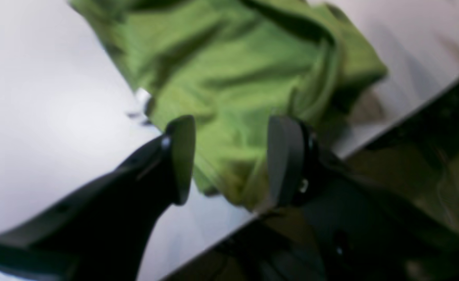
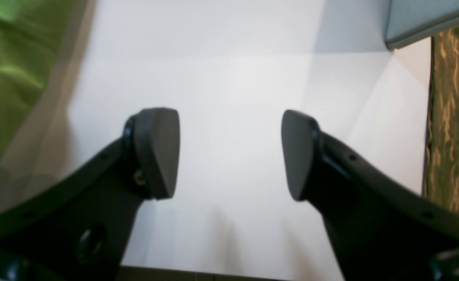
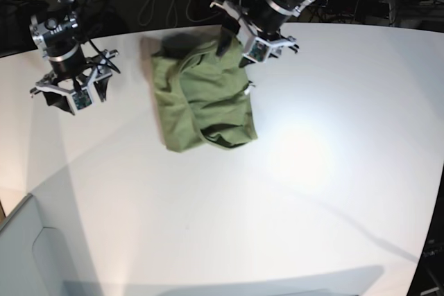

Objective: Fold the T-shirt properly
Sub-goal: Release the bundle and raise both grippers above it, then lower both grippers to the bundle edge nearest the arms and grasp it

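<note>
Green T-shirt bunched at the table's far edge, both grippers partly open.

We see the T-shirt (image 3: 205, 105) lying crumpled on the white table (image 3: 312, 171), its upper end near the far edge (a small white tag (image 1: 143, 95) shows at one side in the left wrist view). The left gripper (image 1: 229, 160) hangs just above the cloth with its jaws partly open and nothing held between them. The right gripper (image 2: 229, 154) is well apart from the shirt, over bare table, jaws open wider and empty.
</note>
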